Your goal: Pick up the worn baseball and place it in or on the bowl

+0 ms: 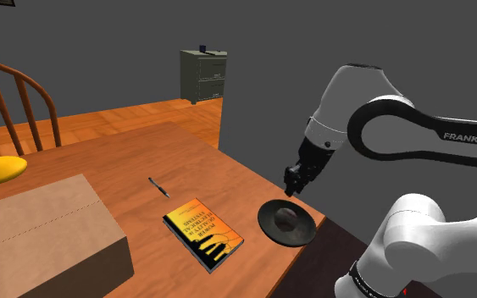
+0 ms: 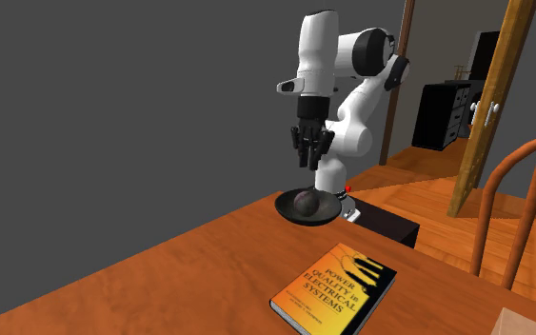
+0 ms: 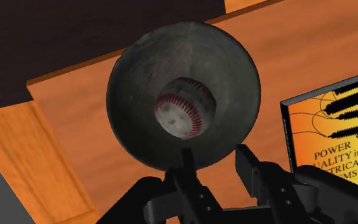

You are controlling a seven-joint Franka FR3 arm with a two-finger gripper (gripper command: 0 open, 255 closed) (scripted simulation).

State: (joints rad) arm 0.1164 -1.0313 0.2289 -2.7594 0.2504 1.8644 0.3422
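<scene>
The baseball point(image 3: 185, 109) lies in the hollow of the dark bowl point(image 3: 234, 70), lower right of centre in the shoulder view. Being round, it has no long axis; a curve of red stitching faces up toward the pincer point(image 3: 215, 154), which hangs above it, fingers apart and empty. The bowl sits by the counter point(image 3: 285, 38) edge, so a downward bump could likely tip it off.
</scene>
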